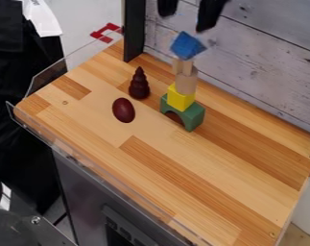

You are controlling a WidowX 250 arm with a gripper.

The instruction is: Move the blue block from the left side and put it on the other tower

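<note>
Spread tool (184,22) seemingly hangs clear above blue block (186,46).

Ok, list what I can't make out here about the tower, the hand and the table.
Camera view, top of the hand: cut off by the top edge.
Camera view, back of the green arch: hidden by its own front.
Camera view, contact between the blue block and the tan blocks: too small.
Camera view, table's nearest corner: cut off by the bottom edge.
</note>
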